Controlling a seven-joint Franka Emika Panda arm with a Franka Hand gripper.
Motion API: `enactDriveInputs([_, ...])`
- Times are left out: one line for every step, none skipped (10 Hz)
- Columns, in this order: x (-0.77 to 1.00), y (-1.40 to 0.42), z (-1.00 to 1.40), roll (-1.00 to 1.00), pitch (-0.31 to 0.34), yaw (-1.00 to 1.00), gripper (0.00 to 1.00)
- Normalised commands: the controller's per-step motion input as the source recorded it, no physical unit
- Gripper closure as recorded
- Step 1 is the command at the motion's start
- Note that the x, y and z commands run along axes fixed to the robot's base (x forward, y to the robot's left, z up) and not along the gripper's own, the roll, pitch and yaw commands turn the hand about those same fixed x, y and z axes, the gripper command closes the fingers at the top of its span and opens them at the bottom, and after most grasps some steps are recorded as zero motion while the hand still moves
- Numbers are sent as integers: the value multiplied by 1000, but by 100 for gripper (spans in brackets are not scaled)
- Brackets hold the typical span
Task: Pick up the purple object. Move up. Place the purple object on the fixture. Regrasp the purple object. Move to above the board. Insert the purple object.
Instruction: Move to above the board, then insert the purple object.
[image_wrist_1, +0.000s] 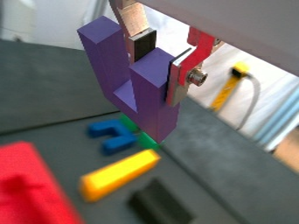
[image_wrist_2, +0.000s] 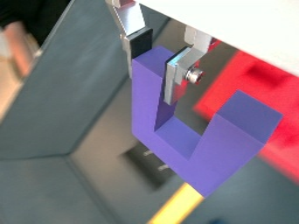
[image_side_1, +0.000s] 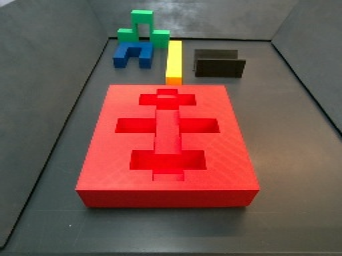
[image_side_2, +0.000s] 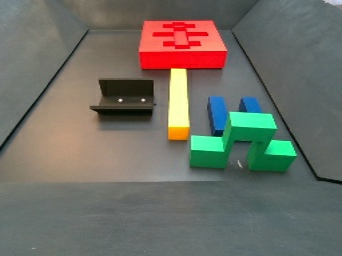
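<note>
**Purple object held aloft in the fingers**

Only the wrist views show the gripper (image_wrist_1: 162, 63): its fingers (image_wrist_2: 176, 77) are closed on one prong of the purple object (image_wrist_1: 131, 77), raised clear of the bench (image_wrist_1: 47, 96). Neither side view catches the gripper or the purple object. Below the fingers in a wrist view lie a blue block (image_wrist_1: 111, 135), a yellow bar (image_wrist_1: 119, 173) and the dark fixture (image_wrist_1: 162, 206), blurred. Both side views show the red board (image_side_1: 170, 140), the fixture (image_side_2: 126, 97), the yellow bar and green blocks (image_side_2: 241, 140). No writing is legible.
</note>
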Motion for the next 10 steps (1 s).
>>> enactDriveInputs([-1400, -1164, 235, -1000, 103, -104, 100])
enactDriveInputs([-1400, -1145, 224, -1000, 108, -99, 100])
enactDriveInputs([-532, -401, 79, -1000, 105, -86, 100])
enactDriveInputs([-199, -110, 18, -1000, 109, -80, 100])
enactDriveInputs([-12, 15, -7, -1000, 117, -64, 100])
enactDriveInputs([-22, 0, 3, -1000, 109, -57, 100])
enactDriveInputs([-76, 15, 1, -604, 16, -21, 100])
enactDriveInputs([-72, 28, -5, -471, -17, -18, 100])
enactDriveInputs([-60, 17, 3, -279, -39, -10, 100])
enactDriveInputs([0, -40, -23, 0, 0, 0, 100])
